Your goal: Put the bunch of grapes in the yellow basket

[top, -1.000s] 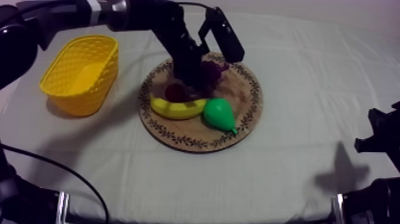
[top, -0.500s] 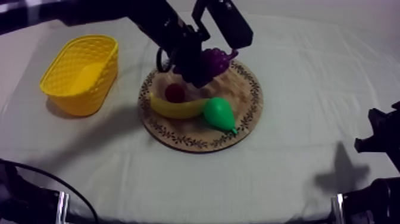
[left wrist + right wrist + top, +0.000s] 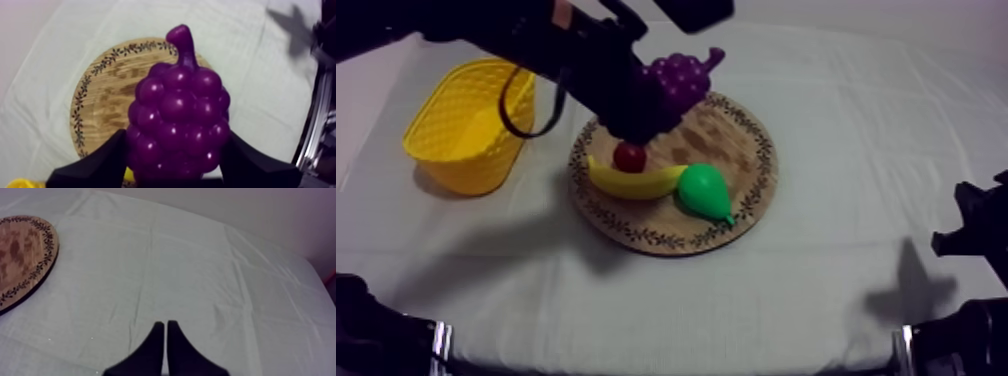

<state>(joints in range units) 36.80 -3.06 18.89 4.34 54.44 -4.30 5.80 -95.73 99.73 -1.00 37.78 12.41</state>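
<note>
The left gripper (image 3: 646, 105) has its two black fingers spread wide and clamped round the bunch of grapes (image 3: 676, 85), which hangs in the air above the far left rim of the round wooden board (image 3: 731, 140), clear of the wood. In the left wrist view the fingers press only the broad end of the bunch (image 3: 177, 120), whose glossy, bumpy purple skin looks like smooth moulded plastic. My guess is that the bunch could swivel or slide out on a quick swing. The yellow basket (image 3: 466, 160) near the table's left edge has thin lattice walls and looks light, so too low a carry might clip its rim and push it along the grey-white cloth (image 3: 816, 300). On the board lie a curved banana (image 3: 631, 182), a green pear (image 3: 706, 190) and a small red fruit (image 3: 629, 156). The right gripper (image 3: 164, 338) holds nothing, its fingers together.
</note>
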